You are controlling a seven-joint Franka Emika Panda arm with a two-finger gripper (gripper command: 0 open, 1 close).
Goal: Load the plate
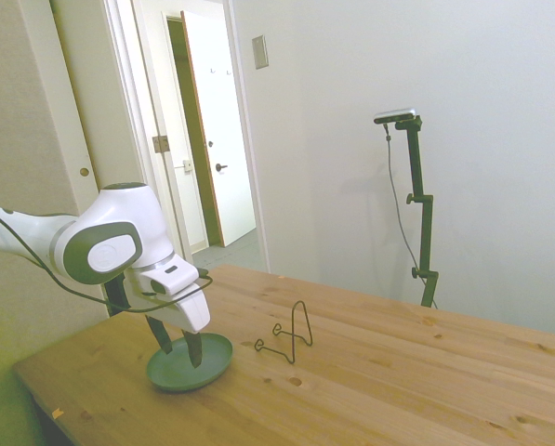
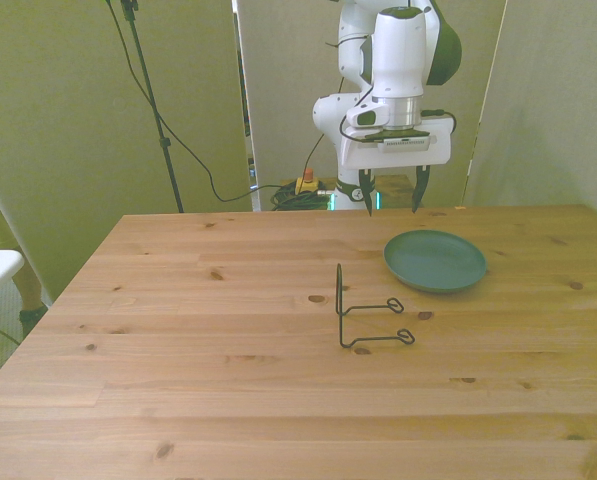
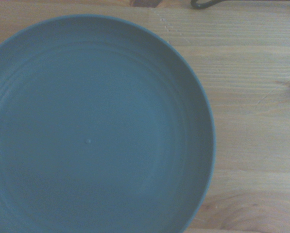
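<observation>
We count one green plate (image 2: 435, 261); one black wire stand (image 2: 368, 312); one wooden bench (image 2: 228, 390) carrying both; one white arm with one gripper (image 2: 390, 196), which has two fingers (image 2: 419, 188).

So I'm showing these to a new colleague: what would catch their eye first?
The white arm's pincer, open, hangs above the far edge of the dark green plate, which lies flat on the wooden table at the front view's right. Beside it, toward the table's middle, stands a thin black wire stand, apart from the plate.
</observation>
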